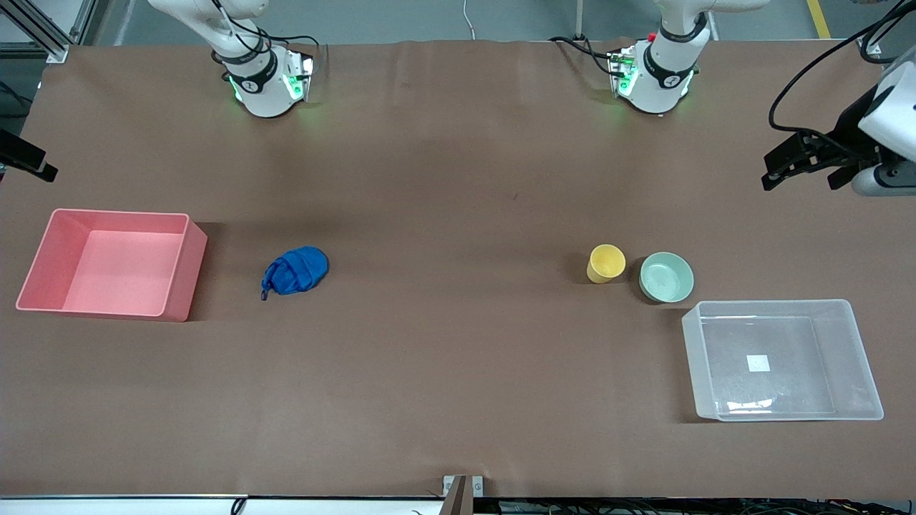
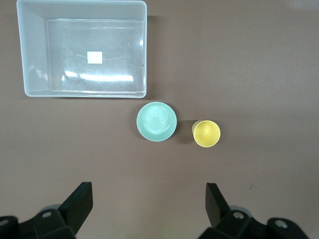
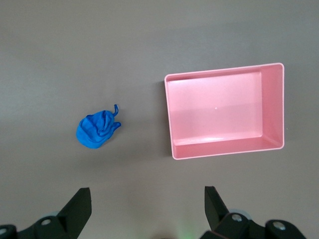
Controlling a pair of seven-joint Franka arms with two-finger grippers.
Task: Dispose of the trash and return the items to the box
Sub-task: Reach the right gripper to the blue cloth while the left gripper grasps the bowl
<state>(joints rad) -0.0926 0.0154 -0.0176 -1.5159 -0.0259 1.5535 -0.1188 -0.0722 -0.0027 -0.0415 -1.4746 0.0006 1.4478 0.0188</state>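
The blue wad of trash (image 1: 295,270) lies on the brown table beside the pink bin; it also shows in the right wrist view (image 3: 96,130). The yellow cup (image 1: 606,262) and the mint-green bowl (image 1: 666,277) stand side by side, close to the clear box (image 1: 859,357), which holds nothing but its white sticker. The cup (image 2: 206,133), the bowl (image 2: 156,121) and the box (image 2: 30,74) show in the left wrist view. My left gripper (image 2: 148,185) is open, high over bare table by the bowl and cup. My right gripper (image 3: 147,189) is open, high over bare table by the wad.
The pink bin (image 1: 182,268) stands empty at the right arm's end of the table, and shows in the right wrist view (image 3: 169,119). My left arm with its gripper and cables (image 1: 851,143) reaches in over the table edge at the left arm's end.
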